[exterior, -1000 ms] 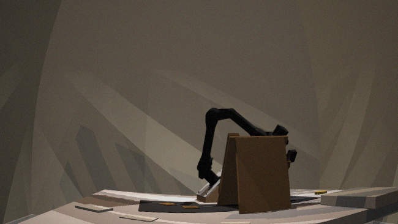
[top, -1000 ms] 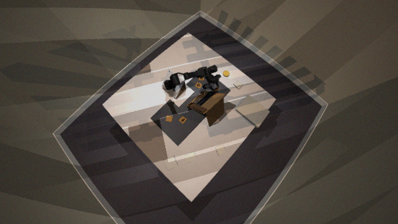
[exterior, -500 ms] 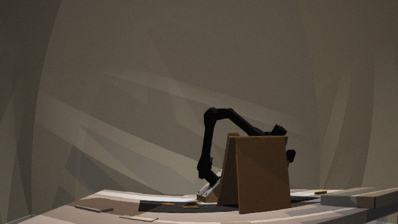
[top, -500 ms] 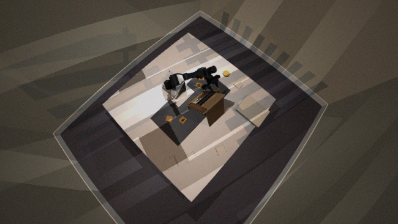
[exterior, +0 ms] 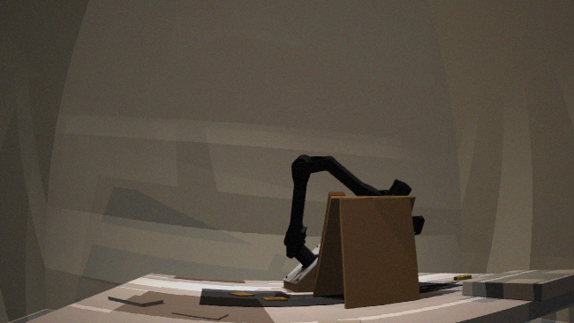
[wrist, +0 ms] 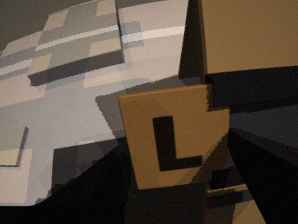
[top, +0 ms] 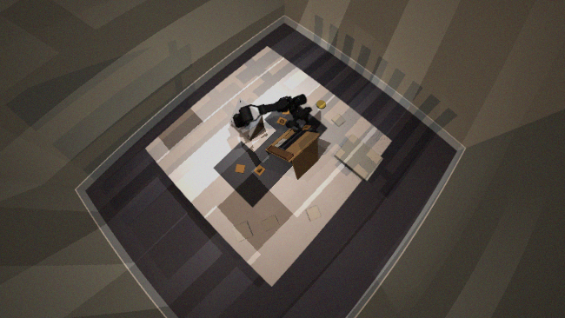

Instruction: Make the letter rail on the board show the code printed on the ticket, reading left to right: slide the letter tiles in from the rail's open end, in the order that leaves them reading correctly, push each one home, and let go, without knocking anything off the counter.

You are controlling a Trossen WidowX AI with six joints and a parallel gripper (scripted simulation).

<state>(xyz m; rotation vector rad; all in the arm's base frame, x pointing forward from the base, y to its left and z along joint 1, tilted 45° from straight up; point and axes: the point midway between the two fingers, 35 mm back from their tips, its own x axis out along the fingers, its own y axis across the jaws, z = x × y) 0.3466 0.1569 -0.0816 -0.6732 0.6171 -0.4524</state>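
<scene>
The gripper (top: 299,125) (wrist: 177,137) is shut on the L tile (top: 307,127) (wrist: 187,135), an orange-brown square with a dark L. It holds the tile raised at the board's end nearest the gripper, its right edge overlapping the dark rail edge in the wrist view. I cannot tell if it sits in the rail channel. The wooden board (top: 307,157) (exterior: 380,251) (wrist: 250,37) stands like a tent. The arm hides part of the rail. Loose tiles lie on the dark mat: two (top: 282,121) near the arm, two (top: 240,168) (top: 259,169) at the far side. The ticket's print is not readable.
A yellow disc (top: 321,104) (exterior: 463,277) lies beyond the gripper. A raised grey slab (top: 358,160) (exterior: 499,288) (wrist: 82,40) stands beside the board. Thin pale squares (top: 338,120) (top: 313,213) lie on the counter. The dark mat (top: 230,167) extends under the board.
</scene>
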